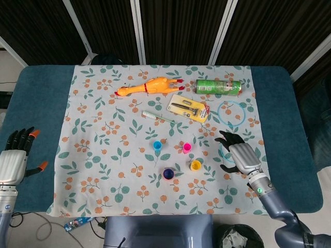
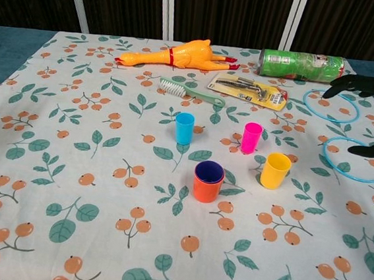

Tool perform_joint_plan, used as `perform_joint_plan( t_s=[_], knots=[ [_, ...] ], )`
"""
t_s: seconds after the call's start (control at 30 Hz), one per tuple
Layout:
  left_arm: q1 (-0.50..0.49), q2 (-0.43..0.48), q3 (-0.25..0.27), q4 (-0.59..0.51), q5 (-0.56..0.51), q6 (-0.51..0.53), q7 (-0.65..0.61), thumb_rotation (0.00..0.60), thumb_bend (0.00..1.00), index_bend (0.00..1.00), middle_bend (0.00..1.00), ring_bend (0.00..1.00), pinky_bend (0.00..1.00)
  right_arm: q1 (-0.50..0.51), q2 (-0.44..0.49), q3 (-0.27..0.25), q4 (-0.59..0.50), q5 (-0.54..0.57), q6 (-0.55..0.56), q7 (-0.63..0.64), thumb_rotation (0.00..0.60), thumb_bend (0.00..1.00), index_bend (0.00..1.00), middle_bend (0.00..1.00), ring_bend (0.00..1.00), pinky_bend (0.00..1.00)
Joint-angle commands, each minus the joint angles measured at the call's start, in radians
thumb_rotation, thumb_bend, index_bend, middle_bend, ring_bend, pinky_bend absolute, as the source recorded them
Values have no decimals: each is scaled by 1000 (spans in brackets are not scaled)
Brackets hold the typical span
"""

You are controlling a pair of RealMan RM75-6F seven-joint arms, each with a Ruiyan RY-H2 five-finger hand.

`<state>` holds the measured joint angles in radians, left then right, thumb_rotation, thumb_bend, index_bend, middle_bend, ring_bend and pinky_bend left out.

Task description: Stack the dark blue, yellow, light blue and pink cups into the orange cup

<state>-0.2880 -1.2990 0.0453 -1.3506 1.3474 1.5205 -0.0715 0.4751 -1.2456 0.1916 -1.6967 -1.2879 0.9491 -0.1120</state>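
A robot test lab: a table [image 1: 36,93] padded in teal under a floral cloth [image 1: 103,170], dark slatted panels [image 1: 176,31] behind it, far beyond the right robot hand [image 1: 239,155], and cables [image 1: 46,225] trailing on the floor.

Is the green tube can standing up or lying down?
Lying down. The green cylindrical can rests on its side on the floral tablecloth.

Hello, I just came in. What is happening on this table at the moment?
A two-armed robot is stacking cups. The dark blue cup already sits inside the orange cup. The yellow cup, light blue cup and pink cup stand loose. The right hand, open, hovers near the yellow cup; the left hand is open, off to the side.
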Motion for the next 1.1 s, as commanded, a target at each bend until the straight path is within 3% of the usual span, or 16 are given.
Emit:
perform_joint_plan(
  t_s=[0.03, 0.47, 1.1],
  knots=[
    [5, -8, -7, 12, -1, -14, -3, 600, 145, 109, 37, 0, 0, 26, -30, 4, 9, 34, -20, -33, 600, 321, 254, 43, 58, 115],
    [25, -17, -46, 31, 13, -42, 8, 600, 145, 109, 34, 0, 0, 55, -119, -36, 33, 52, -21, -56, 600, 321, 360, 43, 68, 115],
    [47, -21, -88, 43, 26, -68, 12, 600, 145, 113, 33, 0, 0, 105, -214, -36, 85, 89, -23, -77, 600, 321, 385, 43, 70, 119]
  ],
)
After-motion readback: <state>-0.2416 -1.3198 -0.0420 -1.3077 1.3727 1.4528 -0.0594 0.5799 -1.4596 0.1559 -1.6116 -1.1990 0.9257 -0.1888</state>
